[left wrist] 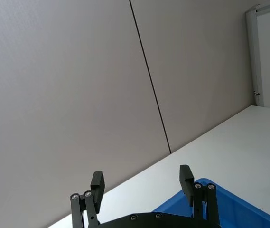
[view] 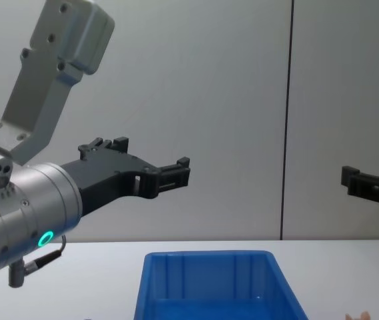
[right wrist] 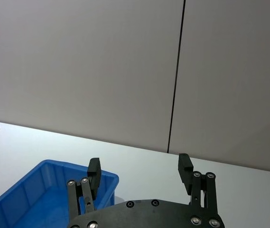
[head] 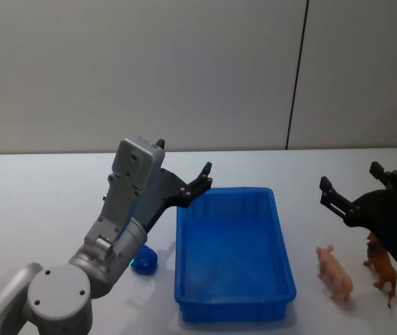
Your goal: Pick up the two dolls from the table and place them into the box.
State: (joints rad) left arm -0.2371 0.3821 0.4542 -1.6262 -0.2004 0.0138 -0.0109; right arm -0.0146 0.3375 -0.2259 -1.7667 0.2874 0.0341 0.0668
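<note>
The blue box (head: pixel 282 246) stands empty at the middle of the white table (head: pixel 31 209). To its right stand the two dolls: a pale peach pig (head: pixel 335 272) and a reddish-brown animal (head: pixel 381 269), partly hidden by my right arm. My right gripper (head: pixel 350 176) hovers open above and behind them, holding nothing, its jaws wide in the right wrist view (right wrist: pixel 139 165). My left gripper (head: pixel 184 164) hangs open over the box's far left corner (left wrist: pixel 229 204), fingers apart (left wrist: pixel 142 179). The chest view shows both grippers well above the box (view: pixel 209 280).
A small blue rounded object (head: pixel 144 260) lies on the table by the box's left wall, under my left arm. A grey panelled wall (head: pixel 184 70) runs behind the table. Bare tabletop stretches to the left and behind the box.
</note>
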